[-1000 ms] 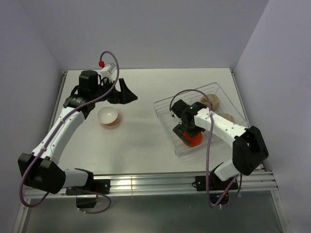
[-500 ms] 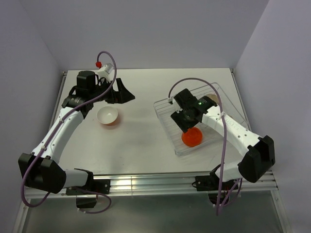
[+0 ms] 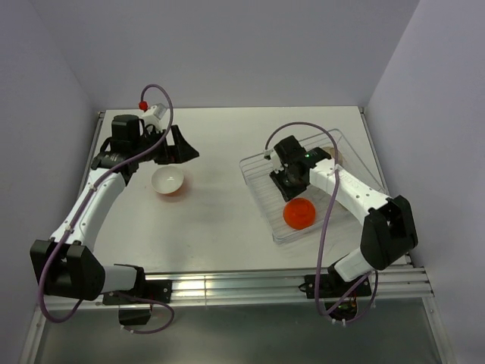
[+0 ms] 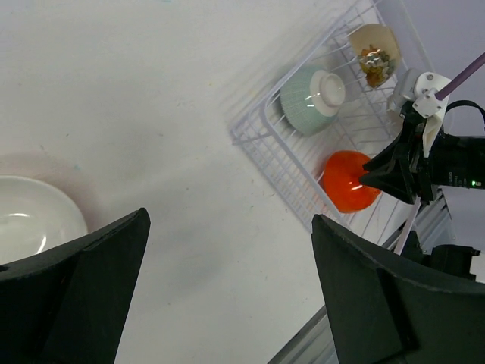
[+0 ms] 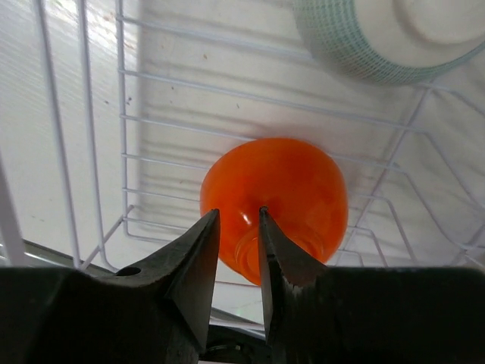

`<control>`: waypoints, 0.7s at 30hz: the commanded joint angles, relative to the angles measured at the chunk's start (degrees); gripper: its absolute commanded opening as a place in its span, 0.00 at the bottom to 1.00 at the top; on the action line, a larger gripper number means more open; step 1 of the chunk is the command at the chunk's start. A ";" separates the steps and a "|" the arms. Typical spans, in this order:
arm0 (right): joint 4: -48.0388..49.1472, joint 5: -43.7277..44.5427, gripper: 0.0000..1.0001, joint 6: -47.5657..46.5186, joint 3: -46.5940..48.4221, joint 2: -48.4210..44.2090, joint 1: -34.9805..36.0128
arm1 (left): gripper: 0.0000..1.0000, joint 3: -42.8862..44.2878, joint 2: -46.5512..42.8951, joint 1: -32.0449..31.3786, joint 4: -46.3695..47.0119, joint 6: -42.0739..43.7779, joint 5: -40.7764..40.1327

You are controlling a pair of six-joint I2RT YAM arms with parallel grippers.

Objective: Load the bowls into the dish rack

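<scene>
— Since a second ago our right claw (image 5: 239,220) has shifted a little, still close to the glossy orange round bowl (image 5: 292,189). Its jaws have come almost together, with nothing between them. Our left arm has swung a little toward the left edge.

— Agreed. We see that bowl lying upside down in the near end of the pale, see-through rectangular dish rack with thin ribs (image 3: 258,199), free of the claw. What else have we loaded?

— From the left wrist view we count two more in the rack. A pale mint green bowl (image 4: 307,95), also bottom up, sits just beyond the orange one. A cream bowl with a speckled inside (image 4: 375,49) is tipped on its side in the far corner.

— With one more seen from above, at least four are in. What is left for us?

— One that we can see: the small round bowl, orange-red outside and white inside (image 3: 168,181). It stands upright on the white desk (image 3: 220,136), well apart from the rack.

— And our left claw (image 4: 229,220)?

— Spread wide and empty, hovering over the desk near that bowl, whose rim shows beside one finger.

— Then we judge the job mostly done. The last bowl looks like work for our left arm: come down over the rim, pinch it and carry it across to the rack.
</scene>
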 commanded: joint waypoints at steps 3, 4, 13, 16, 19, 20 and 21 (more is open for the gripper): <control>2.16 1.21 0.34 -0.79 -3.78 1.23 -1.07 | 0.94 -1.00 -1.55 1.28 -2.72 5.87 -3.69; 2.24 1.21 0.34 -1.05 -4.48 1.41 -1.59 | 0.94 -1.17 -1.55 1.37 -3.42 6.83 -4.13; -0.83 2.01 0.41 -0.88 -2.38 0.44 -2.04 | 0.95 -2.75 -0.50 4.88 -8.87 9.74 -9.23; -2.06 0.17 0.51 -0.53 0.34 -0.87 -2.04 | 0.97 -3.63 -0.76 7.86 -9.75 10.79 -10.02; -2.76 -1.07 0.66 -0.44 3.24 -3.24 -2.12 | 0.99 -3.81 -0.06 9.10 -11.68 13.43 -11.16; -2.94 -1.33 0.74 -0.53 3.95 -3.86 -2.04 | 1.00 -3.90 0.64 10.41 -12.04 13.96 -12.04; -3.11 -1.68 0.78 -0.53 5.26 -4.39 -2.12 | 0.99 -3.99 1.00 11.20 -12.30 15.01 -12.31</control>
